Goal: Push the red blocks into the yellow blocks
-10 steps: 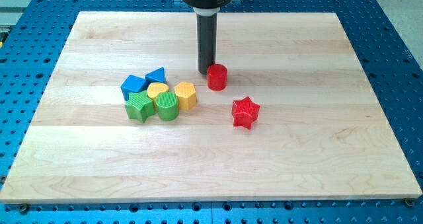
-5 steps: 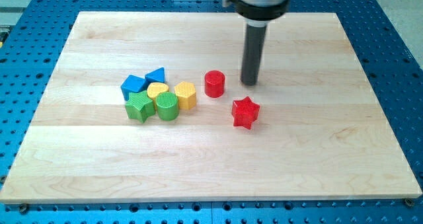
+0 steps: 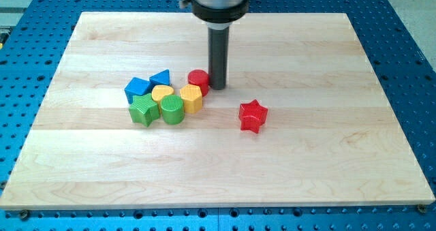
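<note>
Pale wooden counter (image 3: 306,163) on a blue perforated base (image 3: 409,26); positions below are given relative to the red cylinder (image 3: 198,82). No pincer is fitted, so no open or closed state applies; the arm ends in a dark rod, and my tip (image 3: 217,87) stands on the counter just at the cylinder's right side, touching it or nearly so. Yellow hexagonal block (image 3: 192,98): directly below the cylinder toward the view's bottom, in contact with it. Yellow rounded block (image 3: 162,93): to the cylinder's lower left, beside the hexagonal one; whether it touches the cylinder cannot be told. Green cylinder (image 3: 172,110): below and left, against both yellow blocks. Green star-like block (image 3: 144,110): farther left and below. Blue triangular block (image 3: 161,78): to the left, near level. Blue block (image 3: 137,88): farthest left, shape unclear. Red star (image 3: 253,116): to the lower right, well apart, standing alone.
</note>
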Tool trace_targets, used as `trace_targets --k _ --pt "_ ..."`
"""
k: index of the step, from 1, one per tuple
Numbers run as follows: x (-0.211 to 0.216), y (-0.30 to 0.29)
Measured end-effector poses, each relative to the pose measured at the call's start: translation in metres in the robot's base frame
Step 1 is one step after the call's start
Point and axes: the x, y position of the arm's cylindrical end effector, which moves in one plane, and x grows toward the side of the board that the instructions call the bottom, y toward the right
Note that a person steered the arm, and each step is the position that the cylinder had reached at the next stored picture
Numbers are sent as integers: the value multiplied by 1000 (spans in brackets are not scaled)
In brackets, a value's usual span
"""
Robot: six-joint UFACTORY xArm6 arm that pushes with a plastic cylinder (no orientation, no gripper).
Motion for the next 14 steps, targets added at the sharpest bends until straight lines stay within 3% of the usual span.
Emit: trace_targets --k 2,3,4,6,7,8,9,10,12,14 --pt "-19 -25" --pt "-17 -59" --pt "-4 -56" --pt "-4 -19" --pt "-3 34" --pt "31 123" --pt "85 137" --pt "122 105" --pt "54 54" --pt "22 51"
